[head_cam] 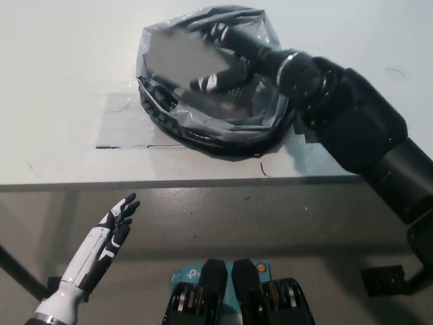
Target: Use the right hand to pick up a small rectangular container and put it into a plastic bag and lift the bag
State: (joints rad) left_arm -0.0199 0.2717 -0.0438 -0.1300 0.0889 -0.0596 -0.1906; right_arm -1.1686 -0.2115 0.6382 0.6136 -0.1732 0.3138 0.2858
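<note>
- White left hand rests low at the left, below the counter edge, fingers apart, holding nothing.
- Grey box sits tilted inside the bag's mouth.
- Clear plastic bag stands open on the counter; the box and right hand visible inside it.
- Black right hand reaches into the bag, fingers open, letting go of the box.
- Advice: take hold of the rim.

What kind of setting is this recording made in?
Probably a lab or test bench rather than a home: a plain white table with clear tape patches, a lone plastic bag staged on it, and a bare grey floor below.
</note>
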